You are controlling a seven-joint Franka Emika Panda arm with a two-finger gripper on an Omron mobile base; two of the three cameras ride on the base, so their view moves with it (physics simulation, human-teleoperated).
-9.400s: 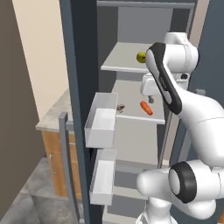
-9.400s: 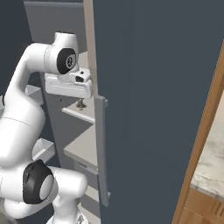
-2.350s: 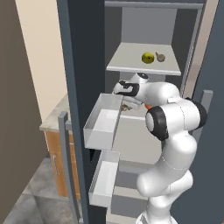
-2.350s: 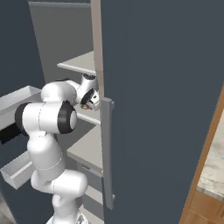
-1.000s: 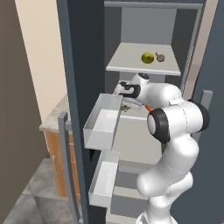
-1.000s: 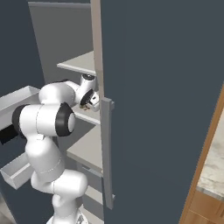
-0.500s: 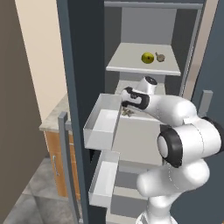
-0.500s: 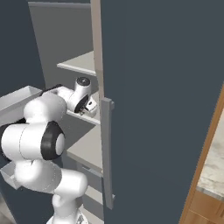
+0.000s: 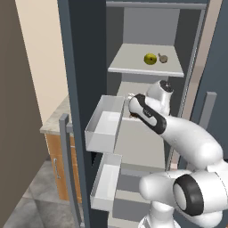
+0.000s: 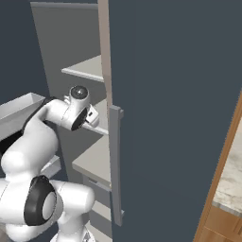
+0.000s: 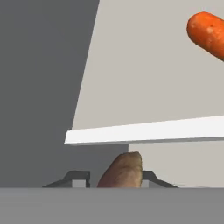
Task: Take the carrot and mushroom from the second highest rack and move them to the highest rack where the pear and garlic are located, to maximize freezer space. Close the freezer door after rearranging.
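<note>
In the hand view, a brown mushroom (image 11: 124, 169) sits between the two dark fingertips of my gripper (image 11: 113, 177), which is shut on it. The orange carrot (image 11: 208, 33) lies on the pale second highest rack (image 11: 144, 70), beyond the mushroom at the upper right. From the left base view, my hand reaches onto that rack just under the highest rack (image 9: 133, 67). There the yellow-green pear (image 9: 150, 58) and the small garlic (image 9: 163, 58) lie side by side. My arm hides the mushroom and carrot in both base views.
An open white drawer (image 9: 103, 126) juts out just left of my hand, with a second open drawer (image 9: 105, 186) below it. The open freezer door (image 10: 175, 104) with its grey handle (image 10: 116, 160) stands on the left of the arm.
The jaws have closed in on the mushroom over the last second. My elbow has swung down and to the right while the hand stayed at the second highest rack.
</note>
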